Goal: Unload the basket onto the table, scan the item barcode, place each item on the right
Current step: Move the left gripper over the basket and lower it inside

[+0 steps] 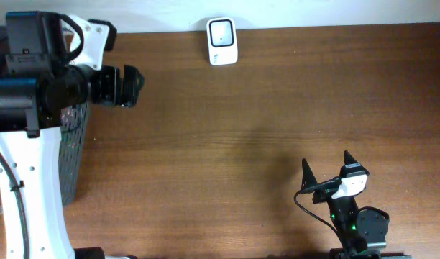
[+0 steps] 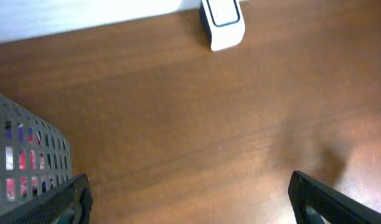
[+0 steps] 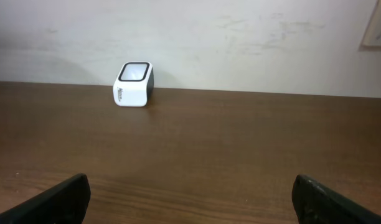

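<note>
1. We see a small white scanner (image 1: 222, 42). It has a window with a dark rim on top, and one side is dark.
2. Its white front has tiny writing that is too small for us to read.
3. It sits at the far edge of the brown table (image 1: 227, 129), right by the white wall (image 3: 240, 43).
4. The left gripper (image 1: 136, 86) hangs over the left part of the table, beside a grey mesh basket (image 1: 72, 144). Its jaws are spread wide and hold nothing.
5. Through the basket's holes we see bits of red, blue and white. We cannot tell what they are.
6. The right gripper (image 1: 326, 162) is at the near edge, well apart from the scanner. Its jaws are spread wide too, with nothing between them.
</note>
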